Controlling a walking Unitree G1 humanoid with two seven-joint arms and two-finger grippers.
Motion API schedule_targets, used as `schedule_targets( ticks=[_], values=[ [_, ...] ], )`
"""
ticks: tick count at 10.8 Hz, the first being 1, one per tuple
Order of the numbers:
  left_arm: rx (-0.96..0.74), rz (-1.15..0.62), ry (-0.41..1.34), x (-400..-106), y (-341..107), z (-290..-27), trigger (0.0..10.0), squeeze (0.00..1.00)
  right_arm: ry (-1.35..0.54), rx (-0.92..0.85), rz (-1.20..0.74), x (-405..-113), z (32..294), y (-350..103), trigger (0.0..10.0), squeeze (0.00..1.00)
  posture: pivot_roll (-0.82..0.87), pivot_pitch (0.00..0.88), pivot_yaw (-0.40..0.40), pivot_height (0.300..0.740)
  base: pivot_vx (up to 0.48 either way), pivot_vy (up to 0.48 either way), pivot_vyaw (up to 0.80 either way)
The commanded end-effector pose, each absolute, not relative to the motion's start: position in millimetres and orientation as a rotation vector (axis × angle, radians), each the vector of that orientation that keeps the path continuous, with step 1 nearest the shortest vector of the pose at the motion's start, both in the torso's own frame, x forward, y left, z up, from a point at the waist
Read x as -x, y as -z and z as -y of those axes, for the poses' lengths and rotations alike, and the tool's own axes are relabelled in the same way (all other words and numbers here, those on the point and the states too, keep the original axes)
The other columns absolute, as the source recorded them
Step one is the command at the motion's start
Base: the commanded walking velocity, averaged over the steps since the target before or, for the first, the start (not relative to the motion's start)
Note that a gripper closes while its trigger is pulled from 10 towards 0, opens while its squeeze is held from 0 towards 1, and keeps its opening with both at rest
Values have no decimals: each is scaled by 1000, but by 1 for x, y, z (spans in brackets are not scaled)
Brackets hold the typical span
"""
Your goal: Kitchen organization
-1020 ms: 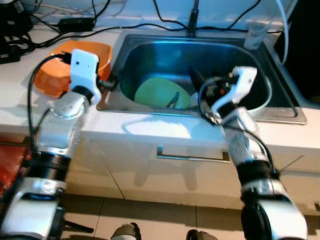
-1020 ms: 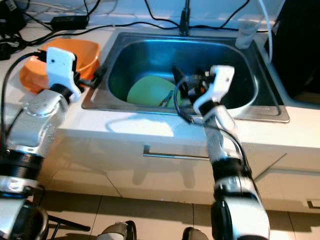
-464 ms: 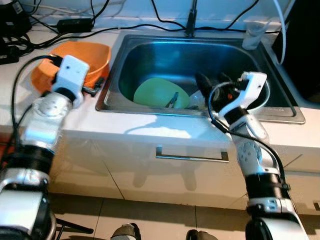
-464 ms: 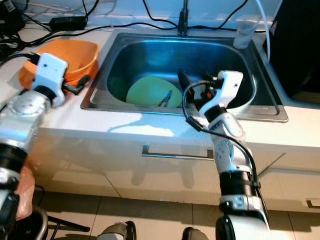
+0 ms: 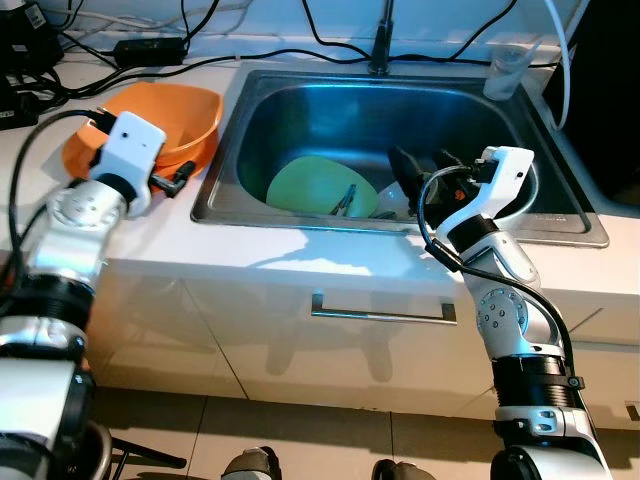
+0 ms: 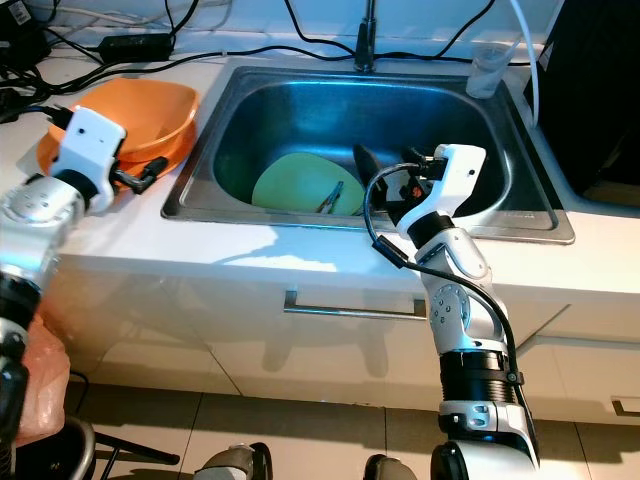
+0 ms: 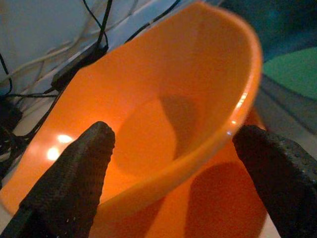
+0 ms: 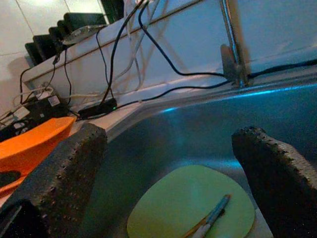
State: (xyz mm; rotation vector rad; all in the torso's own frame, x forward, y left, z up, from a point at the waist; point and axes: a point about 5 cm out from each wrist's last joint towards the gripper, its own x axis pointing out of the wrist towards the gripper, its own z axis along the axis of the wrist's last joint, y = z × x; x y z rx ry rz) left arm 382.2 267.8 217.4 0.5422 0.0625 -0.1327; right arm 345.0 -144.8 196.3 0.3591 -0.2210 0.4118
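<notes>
An orange bowl (image 5: 160,118) stands on the white counter left of the steel sink (image 5: 300,215). My left gripper (image 5: 177,177) hangs open at the bowl's near right side; in the left wrist view its fingers (image 7: 64,183) stand wide apart with the orange bowl (image 7: 168,114) just beyond them. A green plate (image 5: 318,185) lies in the sink basin with a utensil (image 5: 346,199) on its right edge. My right gripper (image 5: 420,168) is open over the basin's right half, fingers pointing at the green plate (image 8: 193,203) and utensil (image 8: 210,218), clear of both.
A faucet (image 5: 382,40) rises behind the sink. A clear cup (image 5: 505,70) stands at the sink's back right corner. Black cables and a power adapter (image 5: 150,45) run along the back of the counter. A drawer handle (image 5: 385,315) sits below the counter edge.
My left arm has drawn back to the left, from the sink's left rim to the bowl's near side. The right arm shifted slightly right over the basin. Both grippers stayed open.
</notes>
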Motion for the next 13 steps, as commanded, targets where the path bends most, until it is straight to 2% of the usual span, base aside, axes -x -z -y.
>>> schedule_targets(
  ticks=[1,2,13],
  values=[
    [-551,-93,131,-381,-216,-274,980,0,-413,-369,214,-343,143,-196,10000,0,13,93,39,740,0,0,0],
    [-557,-90,131,-382,-218,-275,0,0,-414,-369,214,-342,143,-196,10000,0,13,95,38,740,0,0,0],
    [-552,-74,157,-385,-215,-271,0,0,-397,-378,198,-343,143,-196,10000,0,12,90,36,740,0,0,0]
  ],
)
